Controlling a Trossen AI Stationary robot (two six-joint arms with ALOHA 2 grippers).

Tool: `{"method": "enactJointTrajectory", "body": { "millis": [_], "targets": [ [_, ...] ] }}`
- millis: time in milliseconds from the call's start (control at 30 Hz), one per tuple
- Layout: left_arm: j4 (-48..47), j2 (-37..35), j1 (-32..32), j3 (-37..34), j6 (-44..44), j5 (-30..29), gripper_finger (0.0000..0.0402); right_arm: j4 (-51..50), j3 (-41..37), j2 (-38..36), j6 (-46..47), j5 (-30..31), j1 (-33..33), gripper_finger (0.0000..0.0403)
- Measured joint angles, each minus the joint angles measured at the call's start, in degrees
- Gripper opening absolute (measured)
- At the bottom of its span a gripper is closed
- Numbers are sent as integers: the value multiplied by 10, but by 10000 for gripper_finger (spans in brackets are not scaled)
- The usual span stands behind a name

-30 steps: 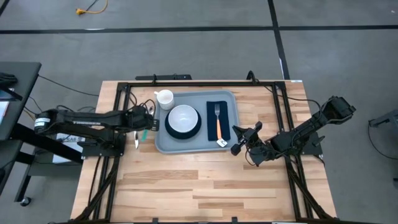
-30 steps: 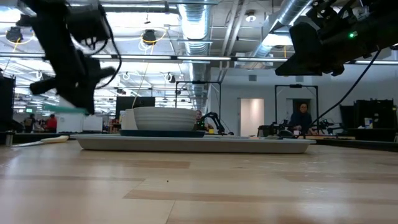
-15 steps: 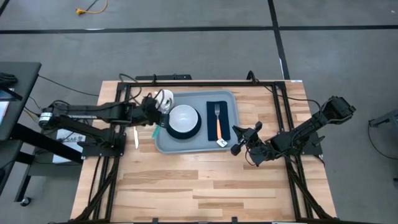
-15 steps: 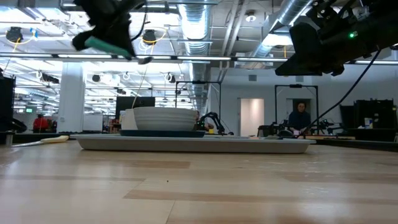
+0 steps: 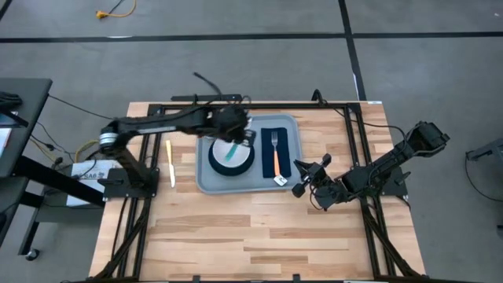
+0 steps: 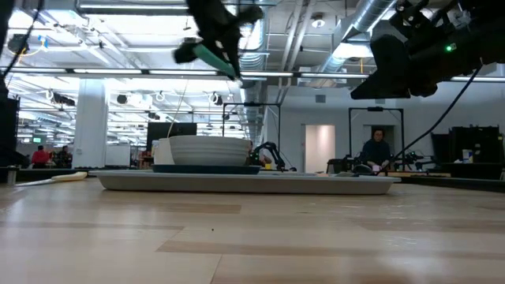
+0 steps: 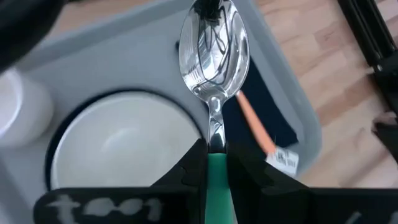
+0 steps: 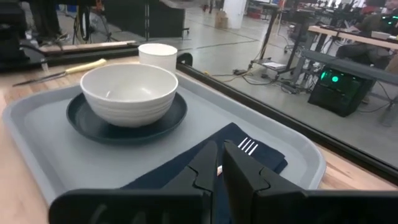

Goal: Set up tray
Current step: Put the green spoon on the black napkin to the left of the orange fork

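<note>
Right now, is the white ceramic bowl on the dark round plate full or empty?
Empty. The white ceramic bowl shows a bare interior in the left wrist view; the green-handled metal spoon is above it, in the left gripper.

A flat grey-blue plastic tray (image 5: 206, 179) sits on the pale striped wooden table (image 5: 259, 236). The round dark teal plate (image 8: 87, 121) carries a white bowl (image 8: 127, 92). A dark navy napkin (image 5: 283, 130) bears an orange-handled fork (image 5: 276, 153). The silver spoon (image 7: 213, 59) has a green handle.
</note>
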Motion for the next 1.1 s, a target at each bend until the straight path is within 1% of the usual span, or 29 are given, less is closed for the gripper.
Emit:
{"method": "enactJointTrajectory", "body": {
  "millis": [100, 300, 500, 600, 767, 867, 967, 1033, 1100],
  "targets": [
    [13, 51, 9, 37, 17, 0, 29, -11, 0, 0, 0, -1, 8, 17],
    [32, 125, 15, 47, -1, -3, 29, -34, 0, 0, 0, 4, 26, 17],
    [89, 177, 9, 47, -2, 37, 30, -69, 0, 0, 1, 13, 40, 17],
    [107, 180, 3, 47, -3, 35, 30, -90, 0, 0, 0, 12, 53, 17],
    [150, 179, -13, 47, -12, -8, 33, -121, 0, 0, 0, 13, 82, 8],
    [179, 179, -24, 48, -12, -12, 40, -124, 0, 0, -39, 12, 96, 1],
    [186, 179, -32, 48, -12, -20, 41, -124, 0, 0, -86, 10, 111, 4],
    [187, 179, -34, 48, -12, -25, 40, -124, 0, 1, -101, 16, 118, 5],
    [186, 179, -35, 48, -13, -14, 38, -124, 0, -1, -109, 27, 123, 5]
  ]
}}
